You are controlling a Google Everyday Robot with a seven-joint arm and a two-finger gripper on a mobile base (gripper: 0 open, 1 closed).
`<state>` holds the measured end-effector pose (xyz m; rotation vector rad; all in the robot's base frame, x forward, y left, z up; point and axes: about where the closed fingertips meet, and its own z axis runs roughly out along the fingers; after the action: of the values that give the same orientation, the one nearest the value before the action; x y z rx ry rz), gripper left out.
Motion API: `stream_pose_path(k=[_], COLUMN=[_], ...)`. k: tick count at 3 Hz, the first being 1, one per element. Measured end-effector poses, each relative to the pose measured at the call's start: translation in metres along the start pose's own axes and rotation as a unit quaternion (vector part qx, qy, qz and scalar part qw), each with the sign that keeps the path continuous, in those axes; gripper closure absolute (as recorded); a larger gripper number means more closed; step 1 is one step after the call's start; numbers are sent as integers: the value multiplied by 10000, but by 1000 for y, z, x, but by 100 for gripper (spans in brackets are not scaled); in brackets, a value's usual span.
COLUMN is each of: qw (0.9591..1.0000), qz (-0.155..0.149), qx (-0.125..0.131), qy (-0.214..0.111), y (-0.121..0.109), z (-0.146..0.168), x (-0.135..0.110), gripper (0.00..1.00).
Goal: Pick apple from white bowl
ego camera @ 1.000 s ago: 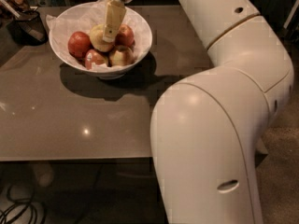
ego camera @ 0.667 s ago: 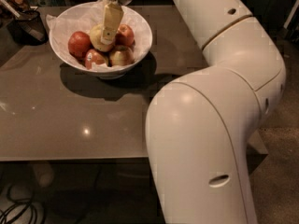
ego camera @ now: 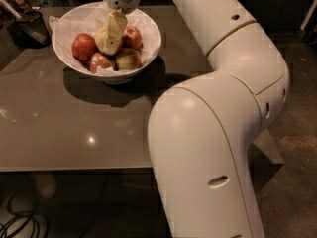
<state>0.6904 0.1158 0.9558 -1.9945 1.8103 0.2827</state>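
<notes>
The white bowl [ego camera: 150, 47], lined with crumpled white paper, stands at the far left of the brown table. It holds several apples. The apple [ego camera: 102, 39], large and pale yellow-green, sits in the middle of the pile. My gripper [ego camera: 114, 36] reaches straight down from above into the bowl and is still moving down, open, towards that apple, hiding part of it. An all-red apple [ego camera: 82, 45] lies to its left and a red one [ego camera: 132, 35] to its right. Two smaller yellow-and-red apples [ego camera: 101, 62] [ego camera: 129, 59] lie in front.
A dark container [ego camera: 28, 28] stands at the table's far left corner, next to the bowl. My bulky white arm [ego camera: 208, 133] fills the right half of the view and overhangs the table's front edge [ego camera: 74, 168]. Cables [ego camera: 20, 222] lie on the floor.
The arm's large links have shifted slightly left in the view. The gripper has moved lower into the bowl, towards the pale apple. The apples have not visibly moved.
</notes>
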Motion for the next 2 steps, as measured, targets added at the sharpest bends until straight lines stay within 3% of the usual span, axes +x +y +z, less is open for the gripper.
stream_pose_path(k=[2], qw=[9997], qz=[137], qx=[-218], qy=[-50], y=[-3], z=[25], x=[10], gripper=[22])
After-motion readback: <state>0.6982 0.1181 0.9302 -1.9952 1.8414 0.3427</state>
